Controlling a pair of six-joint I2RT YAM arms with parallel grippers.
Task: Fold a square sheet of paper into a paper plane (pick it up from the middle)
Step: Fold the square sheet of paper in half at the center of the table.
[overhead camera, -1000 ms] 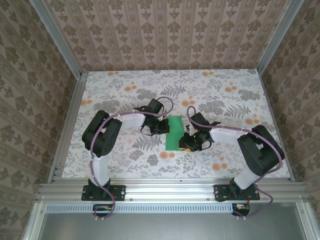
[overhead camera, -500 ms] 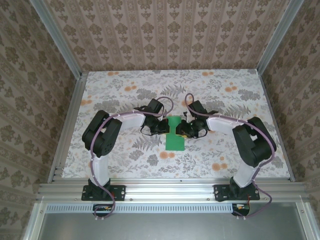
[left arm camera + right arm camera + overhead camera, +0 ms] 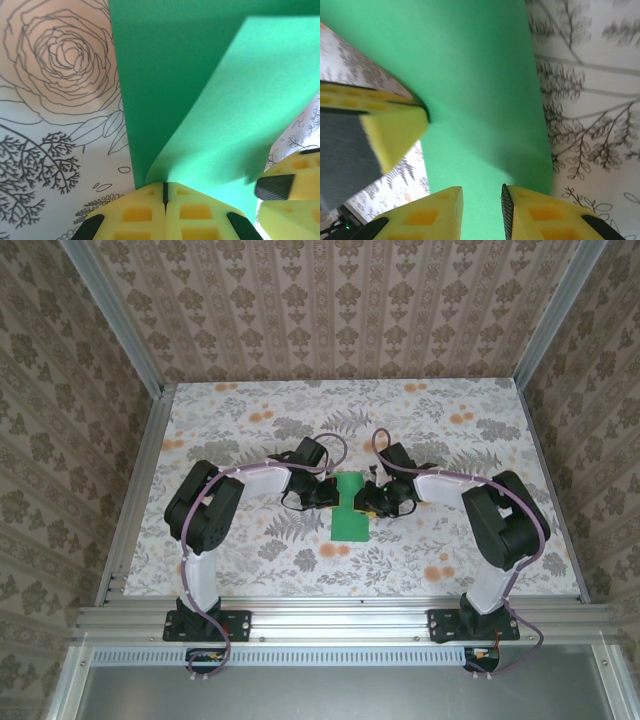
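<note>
**A:** Status?

**B:** We're mid-fold. The thin bright green square sheet of paper [image 3: 351, 523] lies in the middle of the floral-print counter [image 3: 230, 440], between both arms, with one side curled up. The left pincer [image 3: 165, 192] is clamped tight on that raised edge.

**A:** And the right pincer [image 3: 481, 205]?

**B:** Over the sheet, just beside the left one. Jaws narrowly apart, nothing pinched that we can see.

**A:** Next?

**B:** We reckon: lay the raised side flat, align the edges, press the crease. No dart shape yet.

**A:** Labels?

**B:** No writing or brand we can read.
</note>
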